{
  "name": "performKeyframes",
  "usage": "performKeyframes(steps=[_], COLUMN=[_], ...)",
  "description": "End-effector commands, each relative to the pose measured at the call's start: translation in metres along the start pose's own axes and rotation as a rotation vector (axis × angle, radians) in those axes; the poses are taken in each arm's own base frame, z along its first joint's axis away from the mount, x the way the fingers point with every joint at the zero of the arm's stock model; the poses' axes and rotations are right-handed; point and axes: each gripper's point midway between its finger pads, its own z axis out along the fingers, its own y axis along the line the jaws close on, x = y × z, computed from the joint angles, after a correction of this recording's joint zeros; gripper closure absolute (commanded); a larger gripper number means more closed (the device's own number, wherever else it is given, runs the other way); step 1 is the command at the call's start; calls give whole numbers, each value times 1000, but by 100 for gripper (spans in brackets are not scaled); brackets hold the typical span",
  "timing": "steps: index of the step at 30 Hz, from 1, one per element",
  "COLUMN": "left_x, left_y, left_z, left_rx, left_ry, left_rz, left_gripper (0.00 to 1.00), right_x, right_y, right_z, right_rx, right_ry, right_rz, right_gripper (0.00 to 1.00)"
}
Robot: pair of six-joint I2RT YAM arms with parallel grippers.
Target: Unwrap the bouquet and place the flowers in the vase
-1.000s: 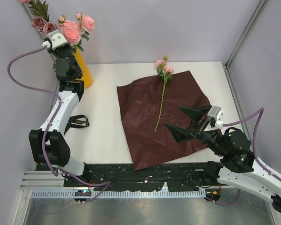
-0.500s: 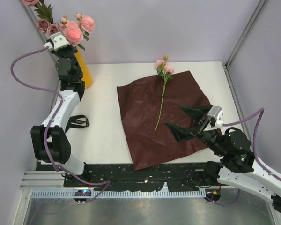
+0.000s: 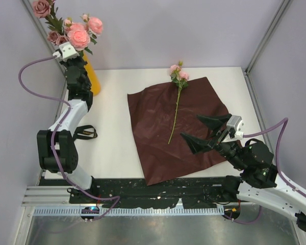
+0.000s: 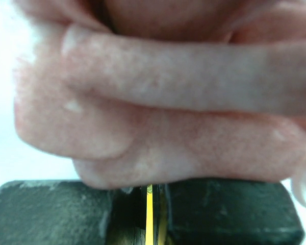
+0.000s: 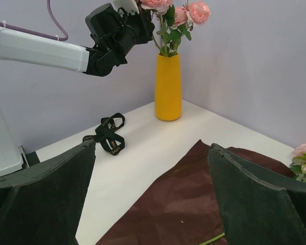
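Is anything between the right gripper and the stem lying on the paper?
Nothing visible. The open right gripper hangs just right of the stem, with only bare paper between them.

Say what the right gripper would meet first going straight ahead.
Probably the yellow vase across the table; the right gripper hovers open above the dark red paper, height unclear.
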Motion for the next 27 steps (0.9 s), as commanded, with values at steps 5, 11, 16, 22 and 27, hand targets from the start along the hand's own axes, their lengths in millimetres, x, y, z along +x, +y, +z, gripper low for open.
performKeyframes(steps=[5,11,16,22,27], left_x=[32,30,22,27,32], left_y=[6,-1,-8,-10,-5], left_z=[-1,-7,-20,-46,-64], left_rx=[0,71,151,239,263], left_ry=[76,110,142,204,238], left_rz=[4,30,59,115,127], left_gripper=[76,36,10,4,5], right_x=[-17,-17,-22,-18,-12], right_y=[-4,-5,-5,-5,-7], right_z=[1,5,4,5,0], right_rx=[19,36,43,56,73], right_ry=[-42,0,-13,4,29], right_rz=[-9,8,42,88,117], right_gripper=[5,5,5,5,5])
